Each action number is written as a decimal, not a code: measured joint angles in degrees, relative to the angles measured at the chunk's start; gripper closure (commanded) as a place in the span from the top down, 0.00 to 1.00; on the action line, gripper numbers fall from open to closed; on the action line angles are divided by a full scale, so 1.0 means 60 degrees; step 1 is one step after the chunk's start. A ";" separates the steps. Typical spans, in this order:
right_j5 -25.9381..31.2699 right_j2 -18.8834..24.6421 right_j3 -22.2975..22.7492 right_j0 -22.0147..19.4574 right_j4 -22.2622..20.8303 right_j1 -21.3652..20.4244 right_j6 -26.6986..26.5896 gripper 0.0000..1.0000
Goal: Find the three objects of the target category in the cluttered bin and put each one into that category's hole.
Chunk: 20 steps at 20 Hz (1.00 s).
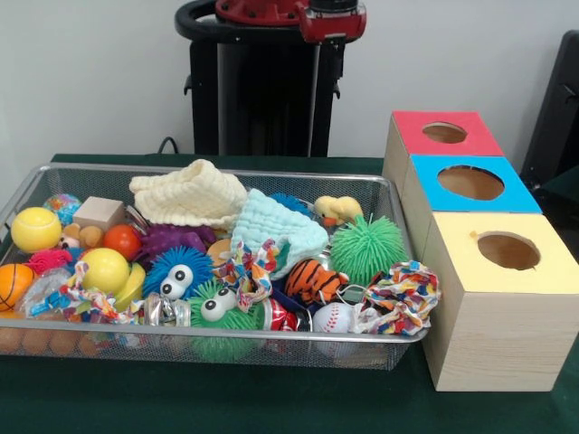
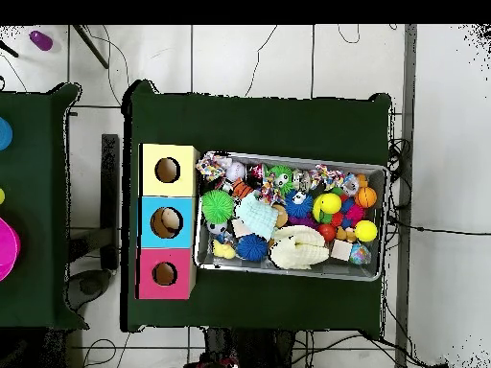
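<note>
Bin (image 1: 54, 176) clutter below drawn-back arm (image 1: 298, 14)

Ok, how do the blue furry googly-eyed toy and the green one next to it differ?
The blue furry toy sits farther back and higher; the green furry toy lies against the bin's front wall. Blue's eyes point left-front, green's more upward. Both are spiky puffballs with big googly eyes.

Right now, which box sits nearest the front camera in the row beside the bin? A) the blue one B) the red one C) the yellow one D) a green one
C: in the front view the yellow box is closest, with the blue box behind it and the red box farthest back.
</note>
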 measured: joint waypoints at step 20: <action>-0.2112 -0.1043 -0.0803 0.1229 0.0084 0.2981 0.0000 0.00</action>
